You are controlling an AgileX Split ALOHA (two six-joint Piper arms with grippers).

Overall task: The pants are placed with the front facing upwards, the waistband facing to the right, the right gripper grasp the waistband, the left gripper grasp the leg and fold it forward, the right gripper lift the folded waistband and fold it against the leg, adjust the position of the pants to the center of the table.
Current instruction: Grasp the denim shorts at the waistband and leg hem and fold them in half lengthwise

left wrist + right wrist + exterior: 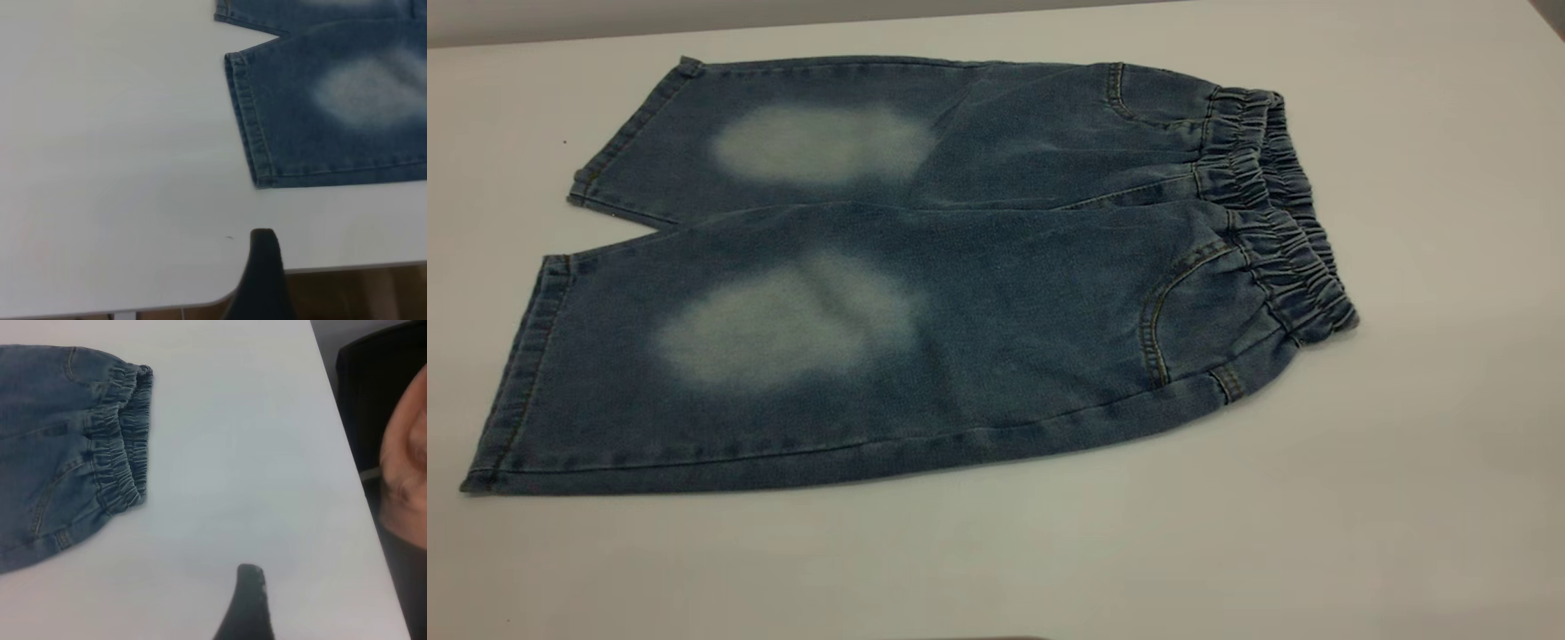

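The pants [925,276] lie flat on the bench [1405,444], waistband [1280,213] rightward; both jaws are mostly hidden, their opening cannot be told.

A grey wall [694,18] runs behind; brown wooden floor [360,293] shows below.

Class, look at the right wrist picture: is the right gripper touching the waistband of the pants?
Apart. In the right wrist view, bare table lies between the right gripper's visible fingertip and the waistband.
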